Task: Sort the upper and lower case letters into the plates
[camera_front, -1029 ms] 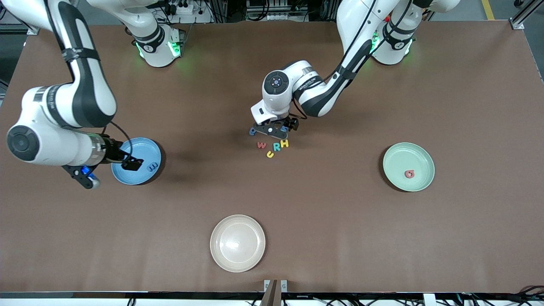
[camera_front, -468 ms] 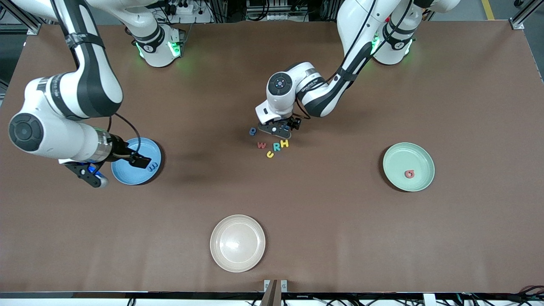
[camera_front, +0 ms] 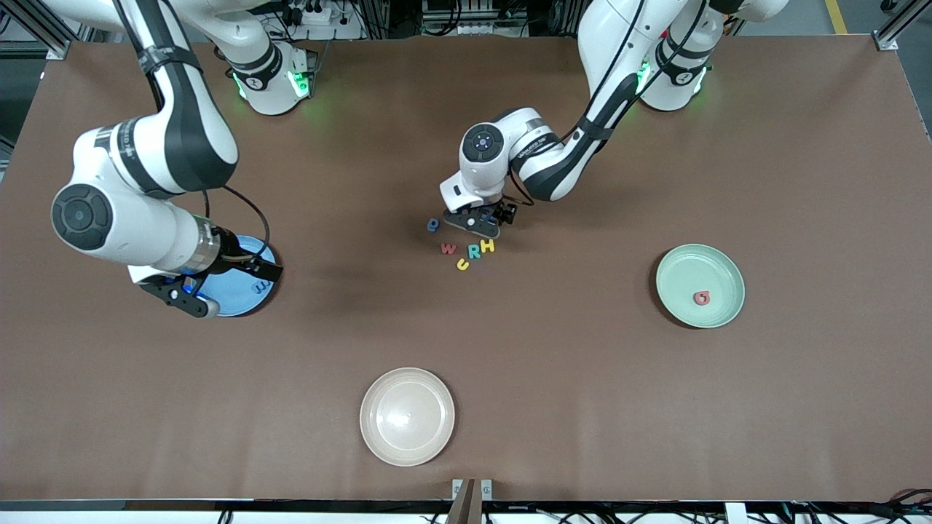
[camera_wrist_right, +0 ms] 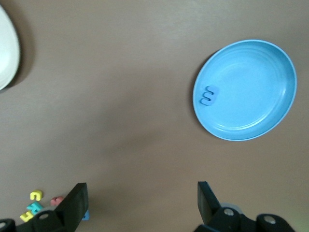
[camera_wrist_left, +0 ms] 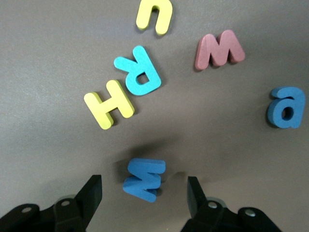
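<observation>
Now left gripper [camera_wrist_left: 142, 193] spread astride blue letter [camera_wrist_left: 143, 179] mid-table, not gripping. Light, soft foam, thin; pinch opposite flat edges. Right gripper [camera_wrist_right: 140, 203] wide, empty, above blue plate [camera_wrist_right: 270, 121].

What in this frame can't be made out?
- Front view: the blue letter between the left gripper fingers is hidden under the left wrist.
- Front view: part of the light blue plate is covered by the right arm.
- Right wrist view: the cream plate is cut off by the edge.

Foam letters [camera_wrist_left: 137, 77]: H, R, W, u, a
</observation>
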